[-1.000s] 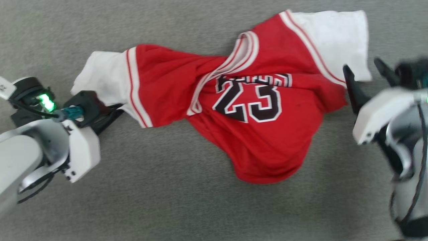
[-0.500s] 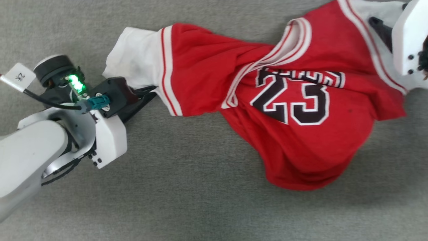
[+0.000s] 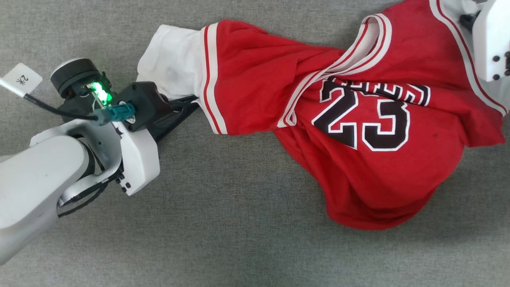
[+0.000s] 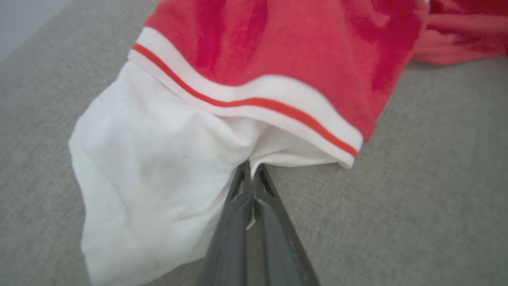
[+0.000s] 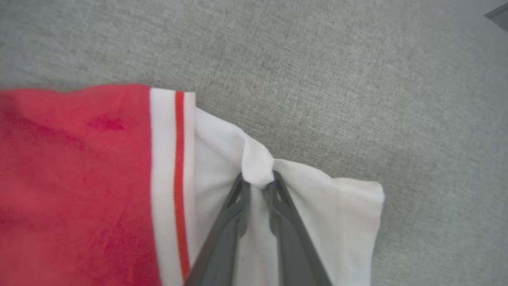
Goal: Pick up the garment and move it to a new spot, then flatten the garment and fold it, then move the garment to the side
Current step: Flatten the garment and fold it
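The garment (image 3: pixel 358 159), a red jersey with a black "23" and white sleeves, lies crumpled on the grey fabric surface. My left gripper (image 3: pixel 194 105) is shut on the lower edge of the white left-hand sleeve (image 3: pixel 171 63). In the left wrist view its fingertips (image 4: pixel 251 170) pinch the white cloth just below the striped trim (image 4: pixel 246 103). At the top right of the head view, my right arm's white housing (image 3: pixel 492 40) sits over the other sleeve. In the right wrist view my right gripper (image 5: pixel 258 179) pinches a raised fold of that white sleeve (image 5: pixel 341 214).
Grey woven surface (image 3: pixel 223 223) spreads all around the garment, with open room below it and to its left. A tagged cable (image 3: pixel 24 79) hangs off my left wrist.
My right gripper came in over the right-hand sleeve and closed on a fold of it. The left gripper kept its hold. The head camera shifted, so the whole picture slid.
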Robot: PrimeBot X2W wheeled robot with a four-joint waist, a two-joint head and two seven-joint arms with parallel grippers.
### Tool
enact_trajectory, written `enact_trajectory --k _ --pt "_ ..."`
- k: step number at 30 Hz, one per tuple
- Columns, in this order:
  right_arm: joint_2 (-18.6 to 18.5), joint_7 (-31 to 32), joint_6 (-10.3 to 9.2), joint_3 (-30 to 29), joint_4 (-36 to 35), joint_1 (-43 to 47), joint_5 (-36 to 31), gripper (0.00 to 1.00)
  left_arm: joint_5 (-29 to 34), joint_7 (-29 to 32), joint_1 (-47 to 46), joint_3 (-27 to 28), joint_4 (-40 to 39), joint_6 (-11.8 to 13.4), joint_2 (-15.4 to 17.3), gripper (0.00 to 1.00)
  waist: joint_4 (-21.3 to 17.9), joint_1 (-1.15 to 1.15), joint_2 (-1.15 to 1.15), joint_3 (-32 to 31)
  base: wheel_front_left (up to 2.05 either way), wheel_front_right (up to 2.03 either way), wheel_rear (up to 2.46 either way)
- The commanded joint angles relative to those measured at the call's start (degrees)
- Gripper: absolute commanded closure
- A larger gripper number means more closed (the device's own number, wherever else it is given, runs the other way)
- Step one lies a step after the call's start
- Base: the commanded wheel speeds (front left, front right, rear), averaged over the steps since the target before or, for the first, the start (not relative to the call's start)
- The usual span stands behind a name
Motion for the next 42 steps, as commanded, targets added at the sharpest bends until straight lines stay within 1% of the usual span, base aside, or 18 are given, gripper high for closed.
enact_trajectory --k 1,3,6,7,8,13,18,20,24,27,28,33,35,37,40,42 --pt "0.04 -0.28 -0.04 0.28 2.29 2.78 -0.99 1.0 -1.33 0.41 1.01 -1.14 0.96 0.15 -0.95 1.0 -0.24 0.0 0.0 -0.41 0.0 0.0 0.0" --pt "0.55 -2.28 -0.05 -1.04 1.88 2.31 -1.67 1.0 -3.21 -0.51 1.12 -1.04 1.16 0.15 -1.0 1.0 -0.45 0.0 0.0 -0.91 0.0 0.0 0.0" --pt "2.41 -6.23 -0.05 -4.17 1.29 1.51 -2.11 1.0 -8.18 -3.26 0.3 -0.79 1.56 0.15 -1.2 1.0 -0.52 0.0 0.0 -2.19 0.0 0.0 0.0" --pt "2.41 -6.23 -0.05 -4.17 1.29 1.51 -2.11 1.0 -8.18 -3.26 0.3 -0.79 1.56 0.15 -1.2 1.0 -0.52 0.0 0.0 -2.19 0.0 0.0 0.0" --pt "3.25 -7.59 -0.04 -5.37 0.98 1.16 -2.09 1.0 -9.69 -4.31 -0.22 -0.72 1.72 0.15 -1.16 1.0 -0.51 0.0 0.0 -2.61 0.0 0.0 0.0" --pt "6.75 -13.91 -0.04 -11.88 -1.09 -0.32 -1.41 1.0 -21.54 -10.5 -2.75 -0.65 1.84 0.15 -1.21 1.0 -0.19 0.0 0.0 -4.28 0.0 0.0 0.0" --pt "10.12 -17.83 -0.03 -15.92 -2.99 -2.99 -3.0 1.0 -32.13 -14.42 -6.55 -0.6 2.09 0.15 -0.15 1.0 0.03 0.0 0.0 -4.13 0.0 0.0 0.0" --pt "11.72 -19.4 -0.02 -17.09 -2.89 -5.18 -4.21 1.0 -36.73 -15.28 -8.48 0.45 4.14 0.15 -0.26 1.0 0.06 0.0 0.0 -3.45 0.0 0.0 0.0" --pt "15.4 -24.14 -0.03 -19.56 -0.52 -11.65 -7.38 1.0 -44.15 -15.33 -13.14 4.15 10.32 0.14 -2.13 1.0 0.11 0.0 0.0 -1.93 0.0 0.0 0.0" --pt "19.02 -28.83 -0.02 -22.4 2.62 -18.58 -10.22 1.0 -47.63 -14.25 -17.84 7.88 16.02 0.14 -3.63 1.0 0.06 0.0 0.0 -0.76 0.0 0.0 0.0" --pt "20.81 -31.9 -0.02 -24.19 4.95 -23.66 -12.19 1.0 -48.04 -14.37 -21.63 10.39 19.92 0.14 -4.61 1.0 -0.1 0.0 0.0 -0.13 0.0 0.0 0.0" --pt "23.15 -41.47 -0.02 -27.51 10.87 -34.9 -17.31 1.0 -48.14 -16.43 -30.67 16.43 27.72 0.14 -7.05 1.0 -0.45 0.0 0.0 -0.5 0.0 0.0 0.0" --pt "23.6 -44.92 -0.03 -28.94 13.76 -38.21 -18.48 1.0 -50.34 -17.54 -32.95 20.1 28.42 0.14 -7.91 1.0 -0.49 0.0 0.0 -1.54 0.0 0.0 0.0" --pt "23.78 -47.63 -0.03 -30.19 16.8 -40.62 -19.42 1.0 -51.05 -18.34 -33.85 23.16 28.44 0.14 -8.0 1.0 -0.46 0.0 0.0 -2.74 0.0 0.0 0.0" --pt "23.91 -49.17 -0.03 -30.52 20.71 -41.66 -20.5 1.0 -51.22 -16.84 -31.98 23.85 26.7 0.14 -7.98 1.0 -0.39 0.0 0.0 -4.44 0.0 0.0 0.0" --pt "22.88 -48.79 -0.03 -29.68 22.68 -41.02 -20.5 1.0 -51.13 -14.64 -29.95 23.24 24.75 0.14 -7.03 1.0 -0.28 0.0 0.0 -5.02 0.0 0.0 0.0"
